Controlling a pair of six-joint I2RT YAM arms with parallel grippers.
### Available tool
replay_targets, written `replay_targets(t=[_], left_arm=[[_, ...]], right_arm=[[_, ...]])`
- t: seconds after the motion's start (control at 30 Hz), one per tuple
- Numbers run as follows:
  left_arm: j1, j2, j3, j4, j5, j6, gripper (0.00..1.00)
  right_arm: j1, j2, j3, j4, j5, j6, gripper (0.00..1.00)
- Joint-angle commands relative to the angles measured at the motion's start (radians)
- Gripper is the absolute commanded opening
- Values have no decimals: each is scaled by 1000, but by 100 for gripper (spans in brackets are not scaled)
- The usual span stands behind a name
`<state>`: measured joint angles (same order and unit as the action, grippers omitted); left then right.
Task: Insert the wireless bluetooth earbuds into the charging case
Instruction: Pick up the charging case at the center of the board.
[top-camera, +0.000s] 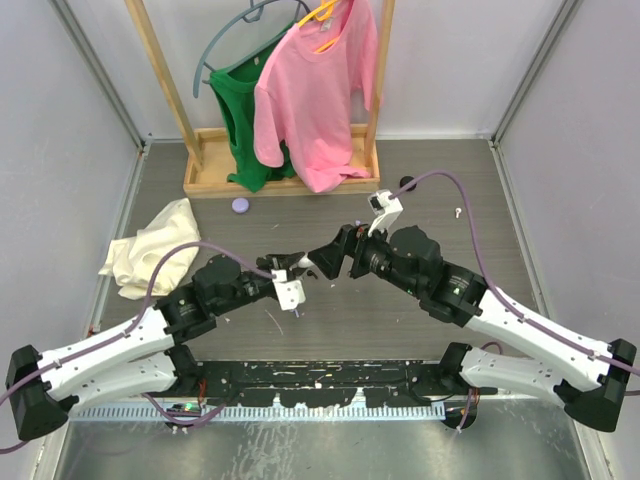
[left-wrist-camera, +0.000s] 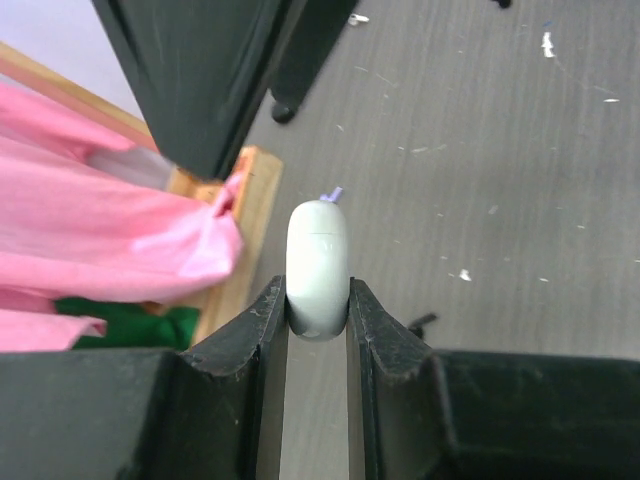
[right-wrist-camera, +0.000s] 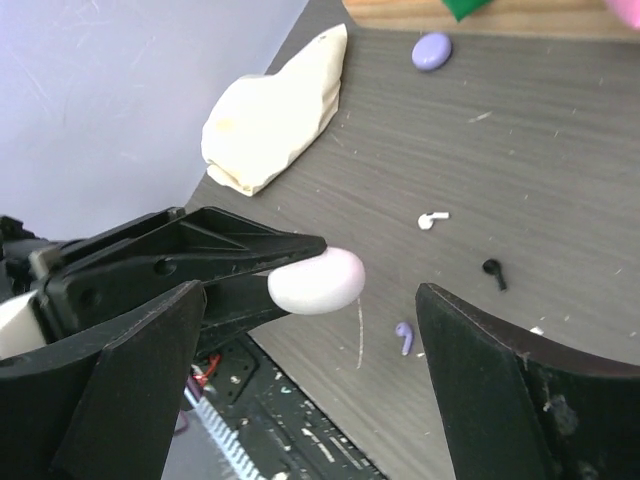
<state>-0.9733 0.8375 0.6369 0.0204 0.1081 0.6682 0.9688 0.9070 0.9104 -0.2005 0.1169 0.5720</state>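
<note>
My left gripper (left-wrist-camera: 318, 295) is shut on the charging case (left-wrist-camera: 318, 265), a closed white oval pinched by its lower end and held above the table. The right wrist view shows that case (right-wrist-camera: 317, 280) sticking out from the left fingers, in the wide gap of my open right gripper (right-wrist-camera: 312, 300), which touches nothing. Several earbuds lie on the grey table below: white, black and lilac ones (right-wrist-camera: 403, 336). A lilac tip (left-wrist-camera: 334, 194) peeks out behind the case. From above, both grippers (top-camera: 300, 265) (top-camera: 332, 262) meet mid-table.
A lilac oval case (right-wrist-camera: 431, 50) (top-camera: 240, 205) lies near the wooden rack base (top-camera: 205, 180). Pink (top-camera: 315, 95) and green (top-camera: 245, 125) shirts hang on the rack at the back. A cream cloth (top-camera: 150, 250) is crumpled at the left. Grey walls enclose the table.
</note>
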Motion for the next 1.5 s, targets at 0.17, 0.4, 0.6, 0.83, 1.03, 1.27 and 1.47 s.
replay_targets(t=[0.17,0.4,0.6,0.83,1.03,1.27,1.47], left_arm=[[-75,4,-62,320,-165,369,7],[-122,23,-99,398,-235,483,7],[-150,23,-137,462,-263,541,6],[-163,14,-150,475,-266,555,6],[-166,17,-155,462,-265,554,6],[-174,35,-160,456,-270,558,6],[-178,23,-164,440,-268,558,12]], right_arm=[[2,37,46,13,91,322,89],[1,56,1,58,90,463,80],[2,32,-79,142,130,582,71],[2,61,-99,159,110,669,62],[2,89,-112,218,53,713,53],[1,83,-122,232,50,734,43],[1,76,-134,230,60,734,32]])
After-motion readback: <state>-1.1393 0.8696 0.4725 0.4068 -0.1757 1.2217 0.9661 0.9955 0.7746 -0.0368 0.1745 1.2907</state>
